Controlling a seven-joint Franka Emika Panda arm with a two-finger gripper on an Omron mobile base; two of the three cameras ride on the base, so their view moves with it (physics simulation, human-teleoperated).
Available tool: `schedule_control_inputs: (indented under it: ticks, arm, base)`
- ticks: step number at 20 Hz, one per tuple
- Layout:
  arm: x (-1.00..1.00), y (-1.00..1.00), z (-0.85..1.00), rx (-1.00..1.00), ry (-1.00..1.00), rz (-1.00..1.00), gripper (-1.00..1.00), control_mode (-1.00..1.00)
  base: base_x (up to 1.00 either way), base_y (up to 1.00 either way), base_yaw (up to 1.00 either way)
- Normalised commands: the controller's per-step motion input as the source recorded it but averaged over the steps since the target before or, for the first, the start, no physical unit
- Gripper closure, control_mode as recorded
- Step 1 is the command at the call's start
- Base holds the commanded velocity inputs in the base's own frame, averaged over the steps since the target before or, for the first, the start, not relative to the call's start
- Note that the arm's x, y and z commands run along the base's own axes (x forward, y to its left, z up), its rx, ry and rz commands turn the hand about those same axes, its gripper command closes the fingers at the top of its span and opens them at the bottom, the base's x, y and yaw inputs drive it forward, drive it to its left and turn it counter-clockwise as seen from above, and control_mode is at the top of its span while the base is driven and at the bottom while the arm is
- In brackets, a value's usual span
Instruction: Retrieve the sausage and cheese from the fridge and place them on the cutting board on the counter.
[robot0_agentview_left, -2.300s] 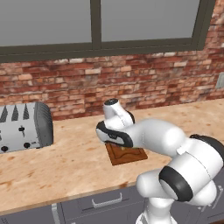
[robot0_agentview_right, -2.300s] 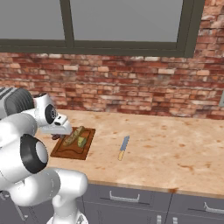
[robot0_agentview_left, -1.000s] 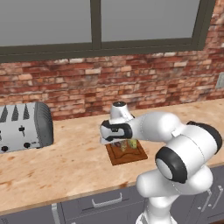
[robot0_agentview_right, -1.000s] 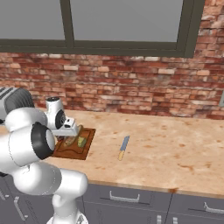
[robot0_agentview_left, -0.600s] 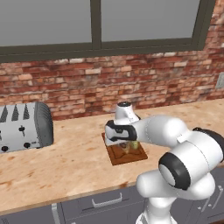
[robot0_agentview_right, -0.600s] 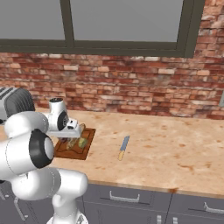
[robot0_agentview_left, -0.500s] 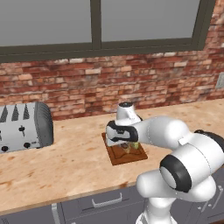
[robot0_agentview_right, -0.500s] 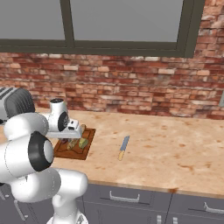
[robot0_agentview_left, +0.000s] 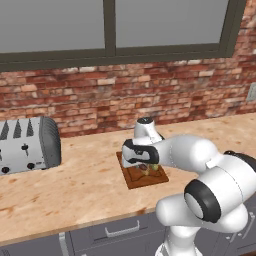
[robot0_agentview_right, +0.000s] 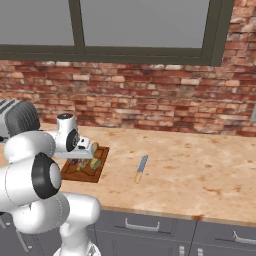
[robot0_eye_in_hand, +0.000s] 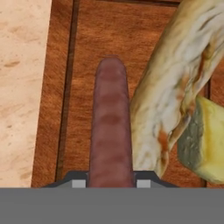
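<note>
Reddish sausage (robot0_eye_in_hand: 110, 127), clamped in closed fingers (robot0_eye_in_hand: 108, 183), has lowered onto cutting board (robot0_eye_in_hand: 57, 87).

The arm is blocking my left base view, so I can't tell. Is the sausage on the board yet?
Observer: The hand view shows the sausage over the board, gripped by the shut gripper.
Operator: Is the cheese there too?
Observer: Yes, the cheese lies on the board, with a pale crusty piece between it and the sausage.
Operator: Anything beside the board?
Observer: The right base view shows a knife on the counter, apart from the board.
</note>
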Motion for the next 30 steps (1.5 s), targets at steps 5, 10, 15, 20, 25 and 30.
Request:
schedule_control_inputs:
  ticks: [5, 10, 15, 20, 25, 30]
  arm:
    - [0.0, 0.12, -0.1, 0.0, 0.0, 0.0, -1.0, -1.0]
    - [0.0, 0.04, -0.03, 0.0, 0.0, 0.0, -1.0, -1.0]
    - [0.0, -0.01, 0.0, 0.0, 0.0, 0.0, -1.0, -1.0]
    - [0.0, 0.0, 0.13, 0.0, 0.0, 0.0, -1.0, -1.0]
    - [-0.13, 0.0, 0.41, 0.0, -0.01, 0.01, -1.0, -1.0]
    - [-0.38, 0.0, 0.4, 0.0, -0.05, 0.01, -1.0, -1.0]
  base:
    - [0.0, 0.0, 0.0]
    - [0.0, 0.0, 0.0]
    - [0.0, 0.0, 0.0]
    - [0.0, 0.0, 0.0]
    - [0.0, 0.0, 0.0]
    - [0.0, 0.0, 0.0]
